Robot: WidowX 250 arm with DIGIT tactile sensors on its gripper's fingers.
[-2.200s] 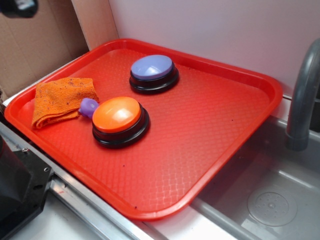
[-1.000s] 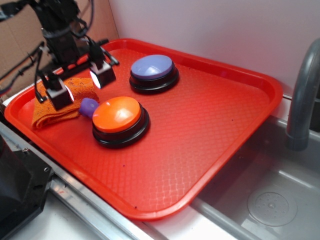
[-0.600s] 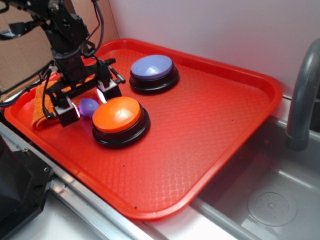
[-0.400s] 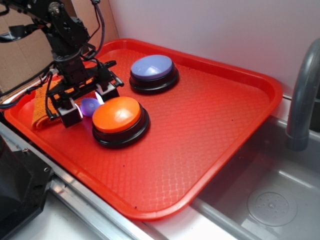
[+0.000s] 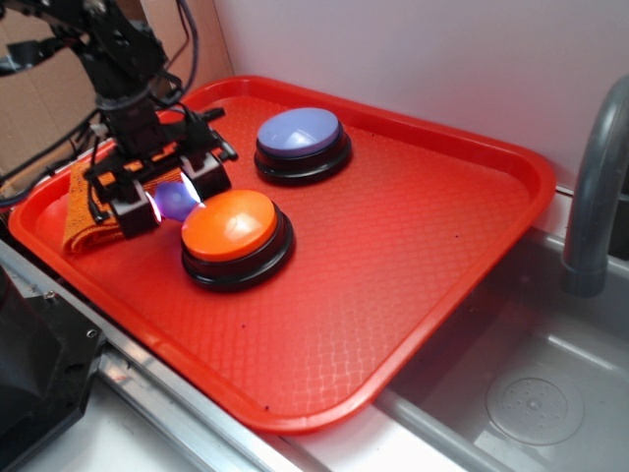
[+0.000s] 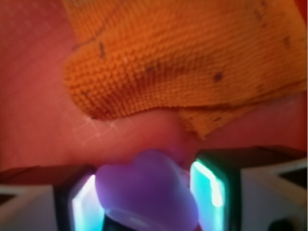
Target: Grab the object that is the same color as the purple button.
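The small light-purple toy piece (image 5: pixel 175 200) sits between the fingers of my gripper (image 5: pixel 173 202), at the left of the red tray (image 5: pixel 423 256) next to the orange button (image 5: pixel 232 224). In the wrist view the toy piece (image 6: pixel 144 185) fills the gap of the gripper (image 6: pixel 144 199), and both lit pads press its sides. The gripper is shut on it, low over the tray. The purple button (image 5: pixel 300 133) stands at the back of the tray, apart from the gripper.
An orange cloth (image 5: pixel 84 211) lies folded at the tray's left end, just behind the gripper; it also shows in the wrist view (image 6: pixel 183 62). A grey faucet (image 5: pixel 595 197) and a metal sink (image 5: pixel 531 393) are at the right. Cardboard stands behind the arm.
The arm came in from the upper left and lowered over the toy piece. The fingers closed in on its sides, and the toy now sits slightly higher between them.
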